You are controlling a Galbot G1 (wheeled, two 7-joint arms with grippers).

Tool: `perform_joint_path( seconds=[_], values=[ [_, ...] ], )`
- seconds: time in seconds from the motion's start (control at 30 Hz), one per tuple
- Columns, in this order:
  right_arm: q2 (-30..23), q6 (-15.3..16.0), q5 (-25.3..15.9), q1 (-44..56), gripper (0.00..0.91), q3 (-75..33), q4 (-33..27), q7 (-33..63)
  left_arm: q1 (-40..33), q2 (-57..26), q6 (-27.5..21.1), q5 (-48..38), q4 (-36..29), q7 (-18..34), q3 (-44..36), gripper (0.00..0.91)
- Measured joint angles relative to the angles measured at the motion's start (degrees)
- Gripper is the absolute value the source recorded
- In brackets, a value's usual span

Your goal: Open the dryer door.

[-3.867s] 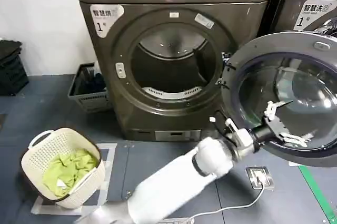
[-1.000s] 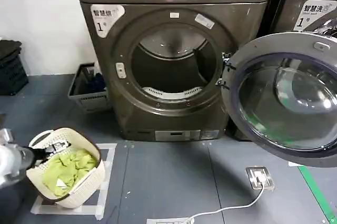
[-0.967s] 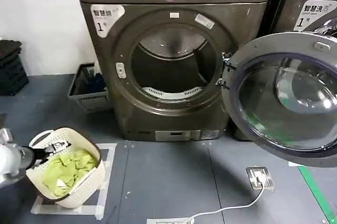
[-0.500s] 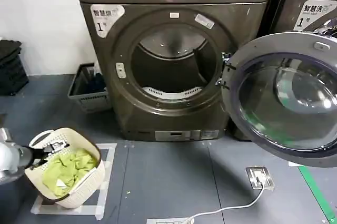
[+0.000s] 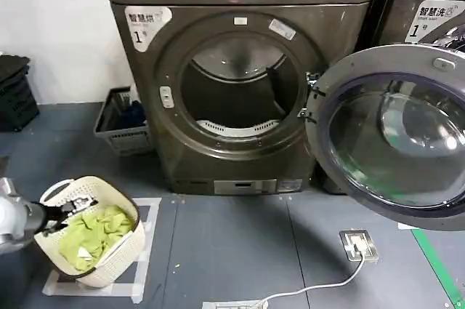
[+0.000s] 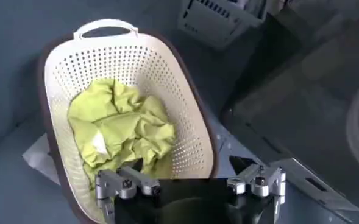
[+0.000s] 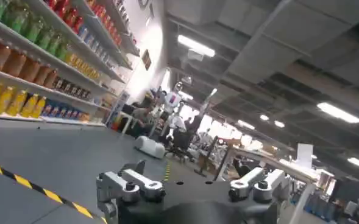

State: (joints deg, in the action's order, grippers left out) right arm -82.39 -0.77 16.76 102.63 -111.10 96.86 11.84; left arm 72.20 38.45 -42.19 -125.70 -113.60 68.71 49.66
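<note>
The dryer door (image 5: 396, 134) stands swung wide to the right of the dryer, its dark grey inner side and tinted glass bowl facing me. The round drum opening (image 5: 236, 87) is uncovered and looks empty. My left gripper (image 5: 73, 209) hangs at the lower left over the rim of a white laundry basket (image 5: 109, 265), far from the door. In the left wrist view this left gripper (image 6: 191, 178) is open, its fingers (image 6: 123, 184) spread wide above the basket (image 6: 194, 131). My right gripper (image 7: 194, 179) is open too, pointing away into the room with nothing between its fingers.
The basket holds a crumpled green cloth (image 5: 91, 233). A grey crate (image 5: 123, 123) sits by the dryer's left side. A floor socket (image 5: 358, 243) with a white cable lies under the open door. A neighbouring machine (image 5: 429, 3) stands on the right.
About four seconds ago my left arm reached to the door's inner side; it has since swung over to the basket and has barely shifted over the last second.
</note>
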Motion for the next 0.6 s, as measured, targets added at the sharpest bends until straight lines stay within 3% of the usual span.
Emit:
perform_joint_path(
  seconds=[0.6],
  values=[
    [-0.18,0.23,-0.34,0.0,0.907,-0.26,0.13,-0.27,-0.13,-0.29,0.0,-2.71,0.45,0.92,0.02,0.907]
  ],
)
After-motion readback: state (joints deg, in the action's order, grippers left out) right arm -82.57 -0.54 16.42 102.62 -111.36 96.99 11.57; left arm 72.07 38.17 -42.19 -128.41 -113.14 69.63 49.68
